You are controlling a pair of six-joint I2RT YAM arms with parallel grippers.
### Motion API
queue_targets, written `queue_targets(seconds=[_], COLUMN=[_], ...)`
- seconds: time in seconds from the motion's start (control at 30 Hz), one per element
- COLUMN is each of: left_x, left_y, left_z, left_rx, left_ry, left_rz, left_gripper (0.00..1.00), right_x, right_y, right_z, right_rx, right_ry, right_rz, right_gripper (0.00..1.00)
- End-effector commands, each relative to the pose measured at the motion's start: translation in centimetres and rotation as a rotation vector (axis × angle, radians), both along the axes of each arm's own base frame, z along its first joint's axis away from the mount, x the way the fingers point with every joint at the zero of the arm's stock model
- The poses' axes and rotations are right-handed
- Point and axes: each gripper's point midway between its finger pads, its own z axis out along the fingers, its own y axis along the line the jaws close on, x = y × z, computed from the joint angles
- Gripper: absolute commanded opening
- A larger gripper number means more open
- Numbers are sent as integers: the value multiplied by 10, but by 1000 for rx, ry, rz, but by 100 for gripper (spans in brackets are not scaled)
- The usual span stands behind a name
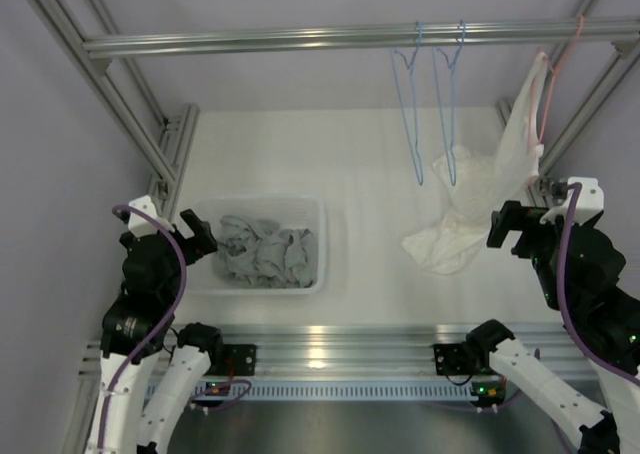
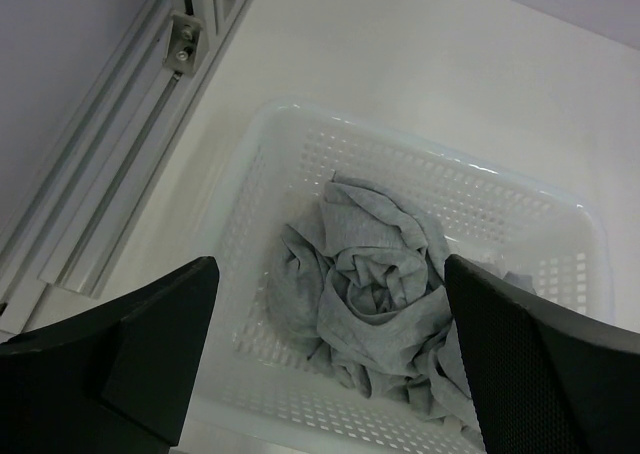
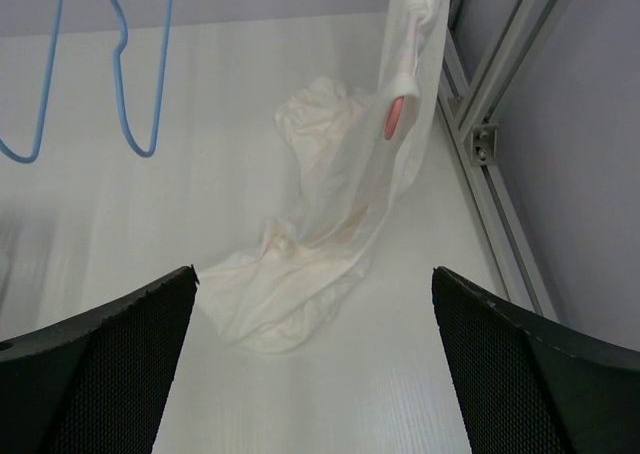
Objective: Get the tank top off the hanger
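A white tank top [image 1: 470, 209] hangs by one strap from a pink hanger [image 1: 552, 69] on the rail at the right; most of it lies bunched on the table. It also shows in the right wrist view [image 3: 320, 244], with the hanger's pink end [image 3: 396, 114] poking through the cloth. My right gripper [image 1: 512, 229] is open and empty, just right of the heap, its jaws wide apart in the right wrist view [image 3: 315, 374]. My left gripper [image 1: 200, 236] is open and empty over the left end of the basket, also in the left wrist view [image 2: 330, 374].
A white perforated basket [image 1: 325, 244] holds crumpled grey garments [image 1: 265, 252], also in the left wrist view [image 2: 375, 294]. Two empty blue hangers [image 1: 430, 104] hang from the rail [image 1: 250, 42]. Aluminium frame posts stand at both sides [image 1: 170, 154].
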Motion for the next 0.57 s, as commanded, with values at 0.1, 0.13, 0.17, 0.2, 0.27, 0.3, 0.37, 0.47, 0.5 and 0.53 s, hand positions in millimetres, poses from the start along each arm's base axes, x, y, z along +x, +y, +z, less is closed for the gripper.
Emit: queue_targets(seconds=[0.1,0.13,0.17,0.2,0.27,0.3,0.37,0.47,0.5,0.53], left_x=[12,11,11,11,10,10,10,10,11,11], left_y=[-12,-12,-12,-13,-14,-15,-16,-16,-16,-17], left_z=[14,14,14,14,14,14,15,14,14,14], left_rx=[-12,-11,-13,-17,-19,-20,-21,-20,-19,-21], left_ry=[-67,-69,-70,-71,-74,-74,-78,-78,-78,-75], left_rz=[-60,-62,-65,-70,-76,-81,-84,-84,-86,-89], left_gripper=[99,99,99,99,99,99,99,99,99,99], right_x=[9,10,10,11,12,12,13,12,12,12], right_y=[7,6,6,5,5,5,5,6,5,5], right_z=[-2,-3,-3,-4,-5,-6,-6,-8,-7,-7], right_rx=[4,-1,-5,-6,-11,-11,-8,-11,-9,-14], right_ry=[-17,-16,-14,-13,-13,-14,-16,-15,-17,-17], right_rz=[14,10,6,1,-4,-5,-4,3,-1,-3], right_gripper=[99,99,99,99,99,99,100,99,99,99])
